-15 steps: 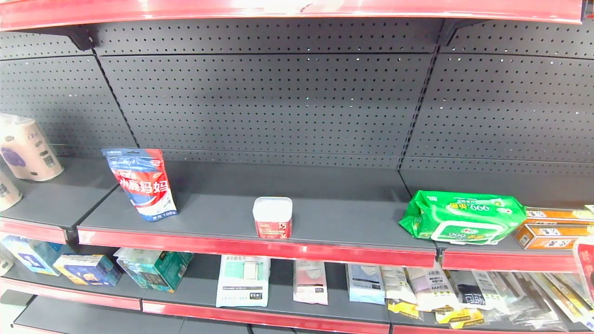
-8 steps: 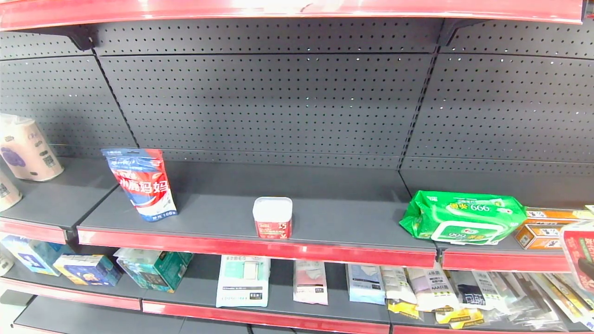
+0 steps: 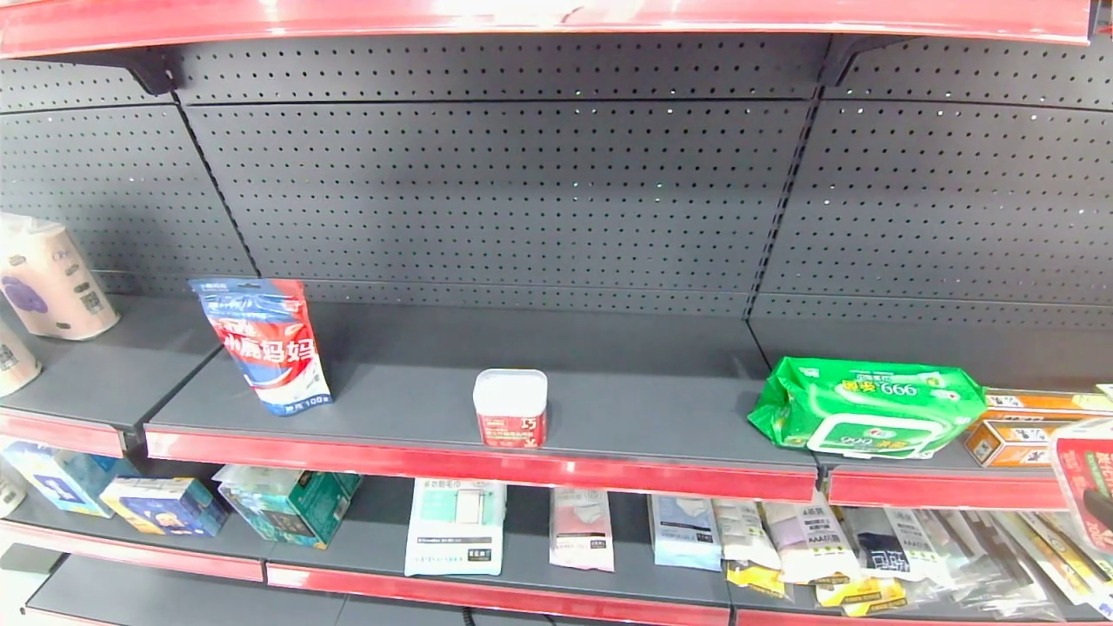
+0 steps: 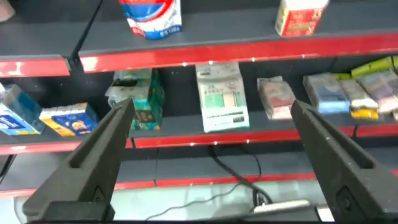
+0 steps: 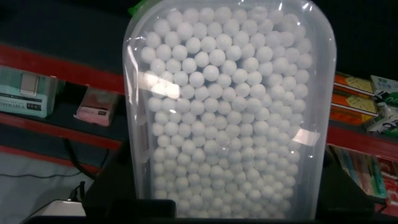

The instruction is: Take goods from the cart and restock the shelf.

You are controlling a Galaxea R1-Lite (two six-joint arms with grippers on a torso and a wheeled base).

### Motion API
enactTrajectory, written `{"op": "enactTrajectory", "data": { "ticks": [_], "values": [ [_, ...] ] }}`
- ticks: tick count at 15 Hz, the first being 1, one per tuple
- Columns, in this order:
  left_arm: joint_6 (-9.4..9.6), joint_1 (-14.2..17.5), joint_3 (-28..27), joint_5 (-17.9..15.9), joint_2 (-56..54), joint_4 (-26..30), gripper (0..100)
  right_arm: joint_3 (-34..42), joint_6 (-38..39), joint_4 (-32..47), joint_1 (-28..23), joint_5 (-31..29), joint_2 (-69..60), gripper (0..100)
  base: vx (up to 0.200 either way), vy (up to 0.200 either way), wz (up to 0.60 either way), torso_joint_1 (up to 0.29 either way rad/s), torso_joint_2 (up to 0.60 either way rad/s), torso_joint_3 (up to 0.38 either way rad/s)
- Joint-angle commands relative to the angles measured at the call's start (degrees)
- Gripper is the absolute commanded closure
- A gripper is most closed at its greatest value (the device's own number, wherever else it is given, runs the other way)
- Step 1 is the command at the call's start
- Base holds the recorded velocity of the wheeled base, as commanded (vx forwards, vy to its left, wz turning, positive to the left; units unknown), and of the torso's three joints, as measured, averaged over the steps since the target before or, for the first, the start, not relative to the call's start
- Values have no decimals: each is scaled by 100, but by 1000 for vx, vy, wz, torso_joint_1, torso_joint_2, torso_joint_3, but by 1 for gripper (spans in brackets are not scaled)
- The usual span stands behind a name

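My right gripper (image 5: pixel 227 177) is shut on a clear tub of white beads (image 5: pixel 227 106), its dark fingers (image 5: pixel 115 180) on either side of it. In the head view the same tub, with a red label (image 3: pixel 1085 476), shows at the right edge, in front of the red shelf lip (image 3: pixel 948 489) and below the orange boxes (image 3: pixel 1030 426). My left gripper (image 4: pixel 211 155) hangs open and holds nothing, facing the lower shelves. On the middle shelf (image 3: pixel 626 391) stand a blue and red pouch (image 3: pixel 265 343), a small white and red tub (image 3: pixel 510 407) and a green wipes pack (image 3: pixel 869 406).
Bare shelf lies between the small tub and the wipes pack, and behind them up to the pegboard back wall (image 3: pixel 522 191). Paper rolls (image 3: pixel 52 278) stand at far left. Boxes (image 3: pixel 287 504) and flat packets (image 3: pixel 581 526) fill the lower shelf. A cable (image 4: pixel 236 180) lies on the floor.
The bead tub in my right gripper has come slightly inward at the right edge of the head view, then held. The goods on the shelf have not moved.
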Motion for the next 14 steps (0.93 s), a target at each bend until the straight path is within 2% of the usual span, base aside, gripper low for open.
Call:
{"op": "enactTrajectory", "data": {
  "ticks": [1, 2, 4, 6, 8, 14],
  "values": [
    [-73, 113, 194, -7, 6, -214, 0, -33, -17, -1, -7, 1, -5, 100, 0, 0, 0, 0, 0, 0],
    [-161, 113, 335, -7, 6, -434, 0, -69, -26, -10, -7, 1, 4, 100, 0, 0, 0, 0, 0, 0],
    [-179, 96, 388, -69, 68, -698, 0, -104, -69, -10, 2, 1, -5, 100, 0, 0, 0, 0, 0, 0],
    [-249, 96, 449, -77, 85, -715, 0, -130, -87, -10, 2, 1, 13, 100, 0, 0, 0, 0, 0, 0],
    [-196, 96, 687, -25, 6, -742, 0, -121, -87, -10, 2, 1, 39, 100, 0, 0, 0, 0, 0, 0],
    [-187, 96, 854, -7, 6, -733, 0, -86, -87, -1, 2, 1, -5, 100, 0, 0, 0, 0, 0, 0]
  ]
}}
